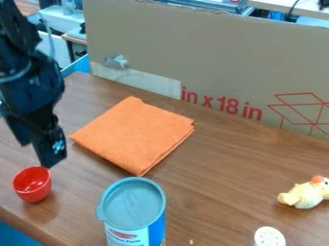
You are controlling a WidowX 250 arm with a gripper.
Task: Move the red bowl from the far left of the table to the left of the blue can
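The brown wooden table point(225, 175) has dark and light lines in its wood. A big sheet of tan cardboard point(212, 48) stands up like a wall along its back. Red lines and big red print point(222, 104) mark the cardboard, and a pale strip point(145, 81) runs low on its left part. Behind it, a white desk point(311, 20) with a black cord point(293, 9) is at the top right, and white furniture point(62, 20) is at the top left. The room looks bright.

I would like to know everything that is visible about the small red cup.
The small red cup is round and glossy, perhaps plastic, with an open top and no handle in sight. It stands upright on the brown table, near its edge. The claw hangs right by its rim; whether they touch is unclear.
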